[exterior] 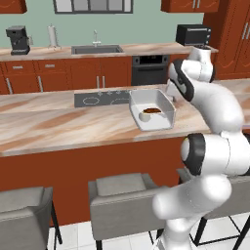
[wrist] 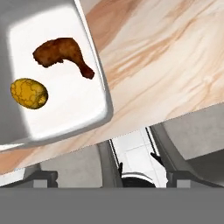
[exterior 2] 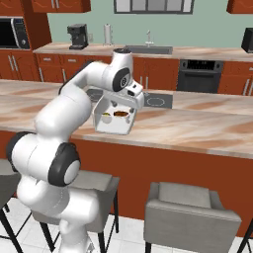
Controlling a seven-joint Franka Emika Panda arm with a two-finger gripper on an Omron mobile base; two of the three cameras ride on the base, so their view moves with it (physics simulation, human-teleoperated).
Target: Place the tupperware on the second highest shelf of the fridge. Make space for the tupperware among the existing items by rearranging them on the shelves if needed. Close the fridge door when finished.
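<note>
Hand view: end effector [wrist: 135, 165] tips apart, gripping nothing, beside the tupperware [wrist: 98, 65] on the counter [wrist: 175, 65].

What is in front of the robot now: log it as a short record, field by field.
setting: kitchen island counter, stools below
tupperware: white open container on the counter, near its front edge
contents: brown chicken drumstick and a yellow-brown round food, apart
gripper: beside the tupperware, holding nothing, jaws apart
fridge: not in these views
task stage: tupperware not yet picked up
</note>
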